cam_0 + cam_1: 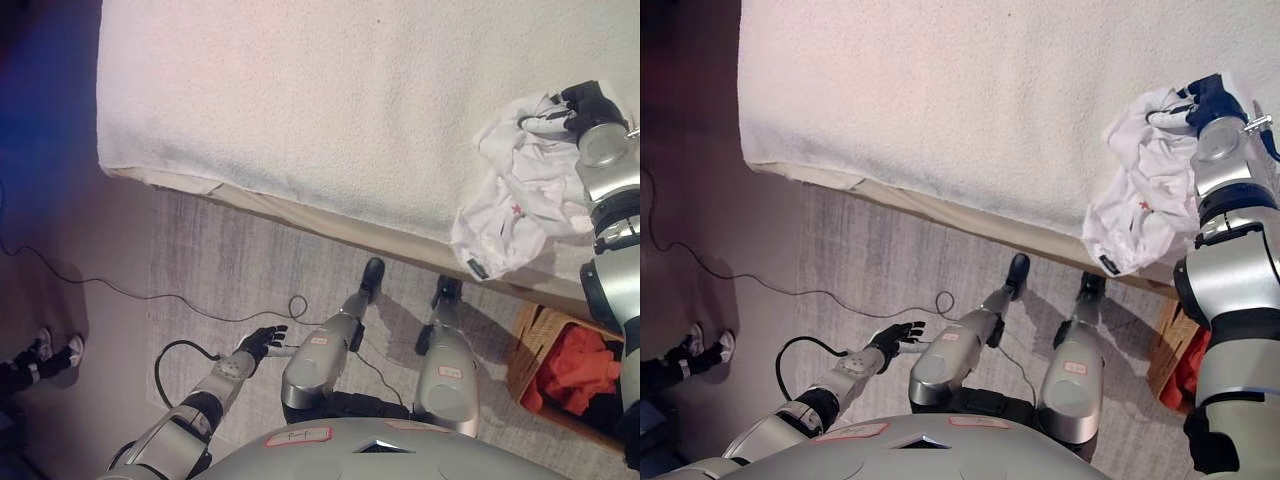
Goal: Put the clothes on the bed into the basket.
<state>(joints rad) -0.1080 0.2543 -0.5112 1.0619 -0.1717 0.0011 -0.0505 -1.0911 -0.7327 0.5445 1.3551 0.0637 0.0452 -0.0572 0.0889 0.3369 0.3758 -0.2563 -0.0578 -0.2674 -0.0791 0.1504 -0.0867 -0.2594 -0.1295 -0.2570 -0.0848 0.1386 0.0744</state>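
1. Standing at the far left edge of the floor, a person's shoes point(55, 352) show beside the rug.
2. Low on the left, the left hand point(262, 343) hangs over the grey rug point(220, 270), its fingers spread loosely and holding nothing.
3. Across the top, the bed point(330, 110) lies under a white textured cover, its edge running down toward the right.
4. Near the bed's right edge, a crumpled white garment point(515, 205) with a small red mark drapes partly over the side.
5. At the garment's upper end, the right hand point(575, 105) rests on the cloth, its fingers curled into the fabric.
6. Down on the floor at the lower right, the wicker basket point(530, 345) sits below the bed edge, holding orange clothes point(580, 365).
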